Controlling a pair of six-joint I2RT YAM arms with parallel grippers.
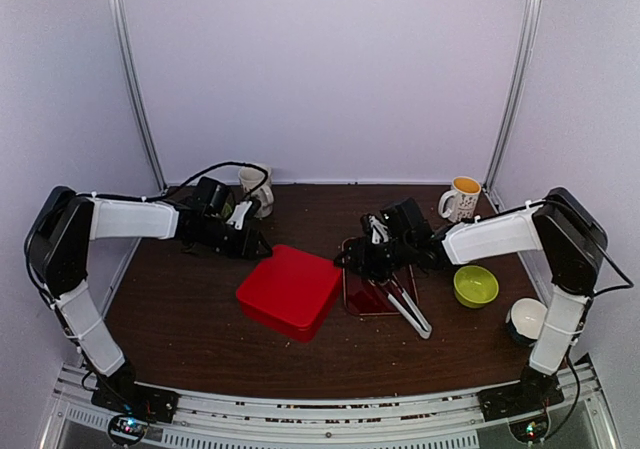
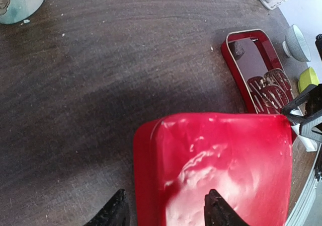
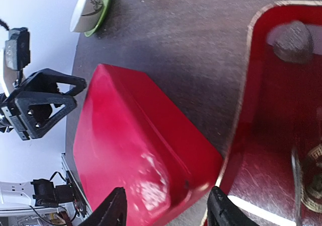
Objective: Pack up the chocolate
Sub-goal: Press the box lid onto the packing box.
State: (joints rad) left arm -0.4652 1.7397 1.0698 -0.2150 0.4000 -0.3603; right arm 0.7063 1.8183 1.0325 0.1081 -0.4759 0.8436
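One dark, roundish chocolate (image 3: 289,41) visible, lying in the shallow red tray (image 3: 271,115) just beside the red box (image 1: 290,289). Judged light, smooth, easily marked: pinch gently across its sides. Left fingers (image 2: 116,213) and right fingers (image 3: 113,211) spread wide, empty, near the red box.

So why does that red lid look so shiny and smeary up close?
Left wrist view: overhead light glares white off the red lid. Right wrist view: the chocolate piece is blurred, its edges soft. Top view: evenly lit, little glare.
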